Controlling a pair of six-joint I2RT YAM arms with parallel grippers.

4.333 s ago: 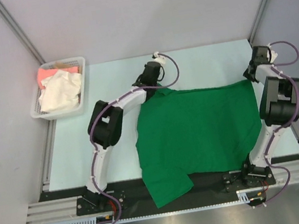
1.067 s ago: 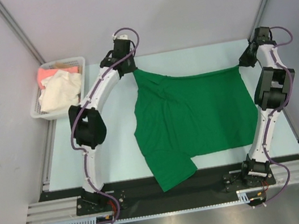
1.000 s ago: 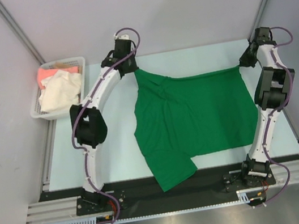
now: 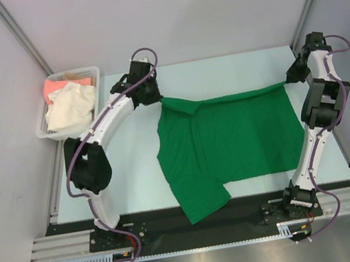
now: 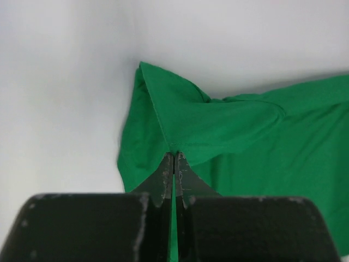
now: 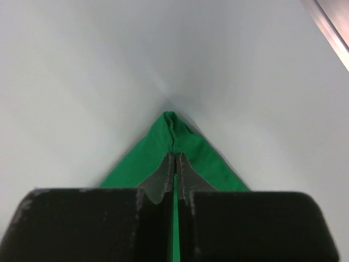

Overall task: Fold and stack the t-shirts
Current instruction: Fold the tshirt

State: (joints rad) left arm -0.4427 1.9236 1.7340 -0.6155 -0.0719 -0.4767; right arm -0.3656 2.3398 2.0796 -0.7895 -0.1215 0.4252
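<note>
Fingers of the left gripper (image 5: 174, 156) press flat together on one far corner of the solid bright green soft cloth t-shirt (image 4: 230, 142). The right gripper (image 6: 174, 156) pinches the opposite far corner the same way. Between them the top edge sags slackly, and the rest lies spread to the right of the white plastic lattice basket (image 4: 45, 126). Light and limp, the shirt would likely sag and bunch more unless held at corners or seams, as here.
</note>
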